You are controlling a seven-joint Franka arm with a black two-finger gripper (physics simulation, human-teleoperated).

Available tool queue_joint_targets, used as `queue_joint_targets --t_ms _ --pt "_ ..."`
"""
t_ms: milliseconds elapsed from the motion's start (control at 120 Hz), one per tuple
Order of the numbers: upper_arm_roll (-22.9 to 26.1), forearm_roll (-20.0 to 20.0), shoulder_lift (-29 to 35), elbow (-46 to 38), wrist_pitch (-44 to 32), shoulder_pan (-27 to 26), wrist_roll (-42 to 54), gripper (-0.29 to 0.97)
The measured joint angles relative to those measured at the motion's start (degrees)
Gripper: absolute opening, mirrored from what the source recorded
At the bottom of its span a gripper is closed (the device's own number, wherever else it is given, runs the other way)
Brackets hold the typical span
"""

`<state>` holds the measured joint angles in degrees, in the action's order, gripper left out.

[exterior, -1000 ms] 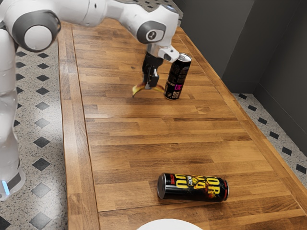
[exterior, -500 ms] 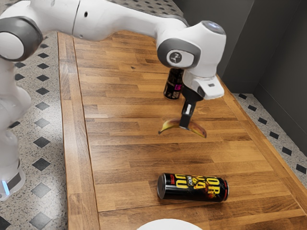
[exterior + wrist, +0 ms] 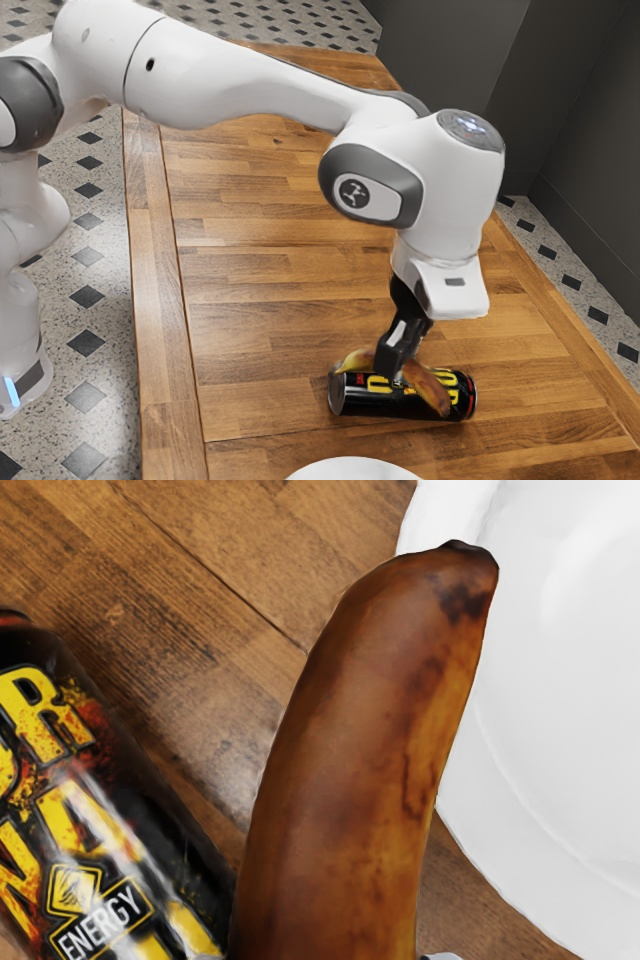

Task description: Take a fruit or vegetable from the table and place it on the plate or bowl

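Exterior view: the jaws are clenched on a browned banana (image 3: pixel 428 386) at its middle, holding it just above a toppled energy drink can (image 3: pixel 365 392). The pickup looks done. Carrying it over the white plate (image 3: pixel 350 467) nearby on the surface (image 3: pixel 300 300) and releasing it there remain.

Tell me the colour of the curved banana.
The curved banana is brown with darker blotches, best in the wrist view.
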<state>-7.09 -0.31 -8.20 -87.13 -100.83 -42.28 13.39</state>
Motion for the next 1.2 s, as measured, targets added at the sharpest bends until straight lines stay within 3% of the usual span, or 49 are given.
queue_joint_targets --t_ms 442,775,1200 --pt "11.1 0.4 -5.4 4.2 -2.3 -0.6 -6.9 0.20" --pt "11.7 0.5 -11.3 6.8 -2.9 -0.4 -12.2 0.21" --pt "14.4 0.8 -12.2 6.7 -2.5 -0.7 -19.8 0.21"
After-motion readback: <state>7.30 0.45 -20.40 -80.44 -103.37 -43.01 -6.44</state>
